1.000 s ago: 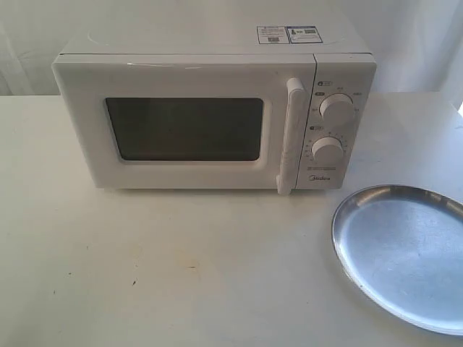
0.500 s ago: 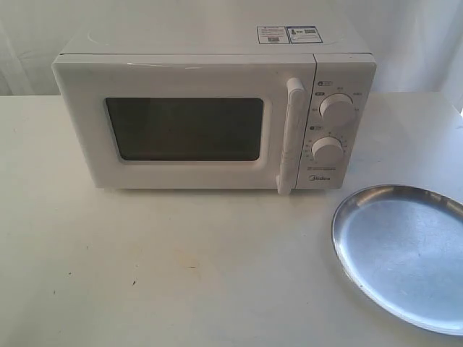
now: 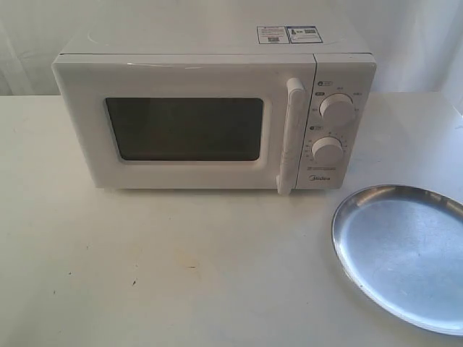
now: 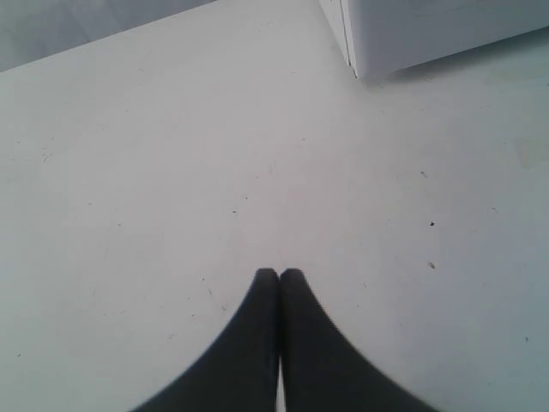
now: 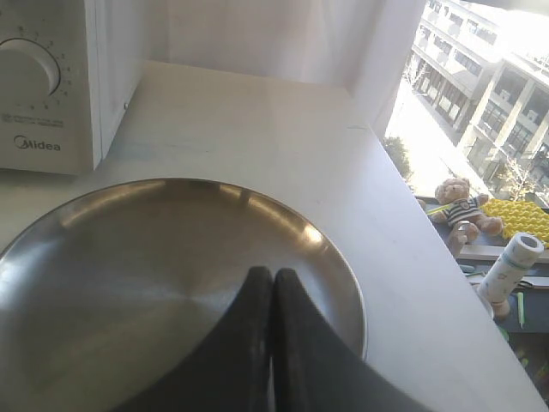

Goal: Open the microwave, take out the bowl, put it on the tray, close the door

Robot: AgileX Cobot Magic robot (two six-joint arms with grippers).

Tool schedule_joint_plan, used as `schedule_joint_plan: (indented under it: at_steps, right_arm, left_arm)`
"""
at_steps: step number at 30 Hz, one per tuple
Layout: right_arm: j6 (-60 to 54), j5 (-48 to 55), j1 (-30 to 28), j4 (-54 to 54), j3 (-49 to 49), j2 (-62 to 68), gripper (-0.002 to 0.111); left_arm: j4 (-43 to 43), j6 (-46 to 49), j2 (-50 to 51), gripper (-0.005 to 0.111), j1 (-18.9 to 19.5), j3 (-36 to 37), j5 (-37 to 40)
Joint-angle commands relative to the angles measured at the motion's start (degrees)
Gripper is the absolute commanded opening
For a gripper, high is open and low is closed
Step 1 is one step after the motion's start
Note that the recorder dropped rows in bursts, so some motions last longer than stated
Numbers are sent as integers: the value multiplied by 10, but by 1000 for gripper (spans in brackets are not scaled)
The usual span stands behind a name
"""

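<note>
The white Midea microwave (image 3: 210,108) stands at the back of the table, its door (image 3: 181,126) closed, with the vertical white handle (image 3: 291,134) beside two round knobs. The bowl is hidden; the dark window shows nothing inside. The silver tray (image 3: 405,253) lies bare at the front right. Neither gripper shows in the exterior view. My left gripper (image 4: 279,273) is shut over bare table, some way from a microwave corner (image 4: 360,51). My right gripper (image 5: 271,273) is shut with nothing in it, above the tray (image 5: 129,257), whose rim lies close to the microwave's knob panel (image 5: 43,86).
The white table (image 3: 181,260) carries only the microwave and tray. In the right wrist view the table's edge (image 5: 403,206) runs beside a window, with a teddy bear (image 5: 459,206) and a white tube (image 5: 510,266) on a ledge below it.
</note>
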Motion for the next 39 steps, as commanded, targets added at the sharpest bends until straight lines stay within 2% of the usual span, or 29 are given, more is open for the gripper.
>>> schedule_joint_plan:
  at_steps: [1, 20, 24, 26, 27, 28, 29, 30, 32, 36, 39]
  right_arm:
    - [2, -5, -2, -2, 1, -2, 0]
    - [-12, -26, -2, -20, 1, -2, 0]
    - [42, -114, -2, 31, 1, -2, 0]
    - [142, -181, -2, 126, 1, -2, 0]
    - [178, -274, -2, 149, 1, -2, 0]
    - [194, -312, -2, 148, 1, -2, 0]
    - [234, -414, -2, 148, 1, -2, 0]
    - [246, -451, -2, 146, 1, -2, 0]
    - [272, -532, -2, 111, -21, 3, 0]
    - [299, -587, -2, -21, -184, 169, 0]
    - [323, -546, -2, -118, -269, 299, 0]
  left_arm:
    - [-2, -3, -1, 0, -2, -2, 1]
    - [-2, -3, -1, 0, -2, -2, 1]
    - [-2, -3, -1, 0, -2, -2, 1]
    - [-2, -3, -1, 0, -2, -2, 1]
    - [-2, -3, -1, 0, -2, -2, 1]
    - [-2, -3, -1, 0, -2, -2, 1]
    - [-2, -3, -1, 0, -2, -2, 1]
    - [-2, -3, -1, 0, -2, -2, 1]
    - [-2, -3, -1, 0, -2, -2, 1]
    - [-2, -3, -1, 0, -2, -2, 1]
    - [-2, -3, -1, 0, -2, -2, 1]
